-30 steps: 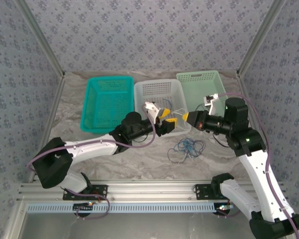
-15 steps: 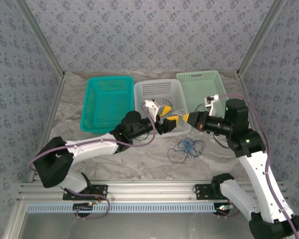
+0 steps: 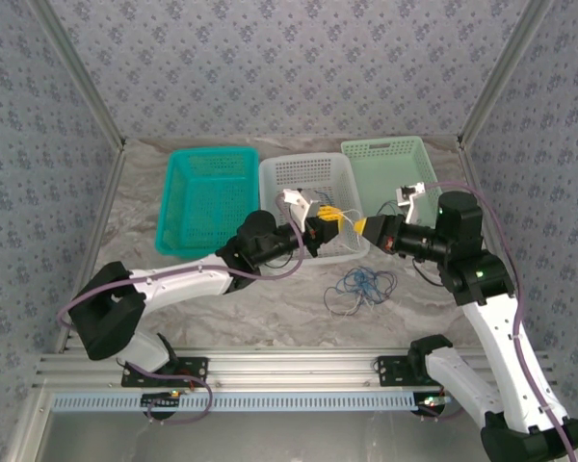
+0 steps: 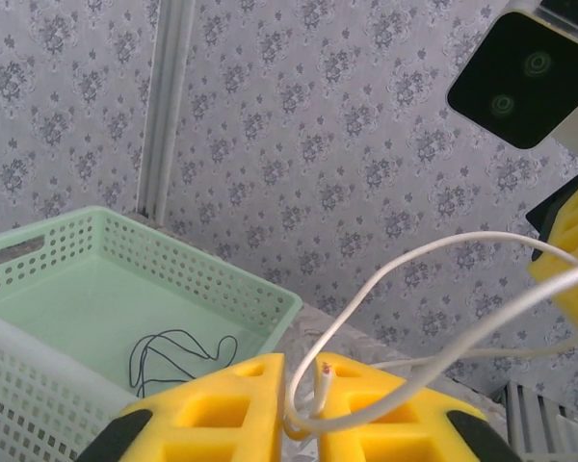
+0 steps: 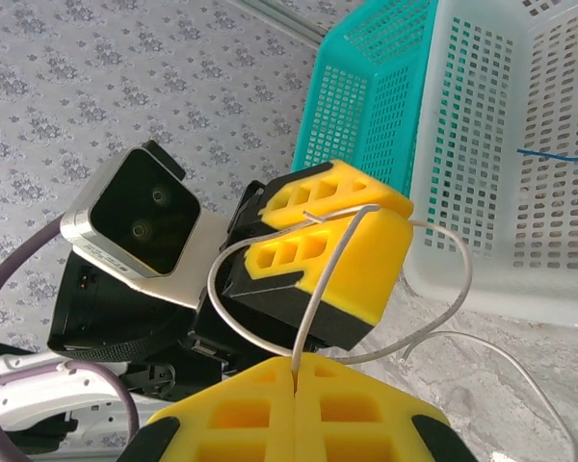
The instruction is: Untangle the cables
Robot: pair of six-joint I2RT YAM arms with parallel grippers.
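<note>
1. Nearest, in front of the white basket (image 3: 308, 192), a small tangle (image 3: 361, 285) of thin blue and pale wire lay on the marble-patterned table (image 3: 270, 308). Its loops were floppy and overlapping. It was not separated.

2. Just above the near rim of the white basket, the left gripper (image 4: 299, 385) and the right gripper (image 5: 296, 371) faced each other tip to tip. Both carried blocky yellow pads with square recesses.
   - The right gripper was clamped flat, with the pale cable (image 5: 318, 289) emerging from the seam.
   - The left gripper was still closing on the same cable near its cut end.
   - The cable was thin and smooth-jacketed, and arched in springy loops between the two grips.

3. Inside the white basket, a rigid plastic tray with perforated walls, a blue strand (image 5: 559, 154) was visible.

4. To the right of the white basket, the pale green basket (image 4: 222, 289) held a thin black cable (image 4: 178, 348) in a loose coil.

5. To the left of it stood the teal basket (image 3: 207, 197), of the same lattice construction.

Assessment: the task was partly complete. At least one cable was sorted, one was in hand, and the tangle awaited work.
</note>
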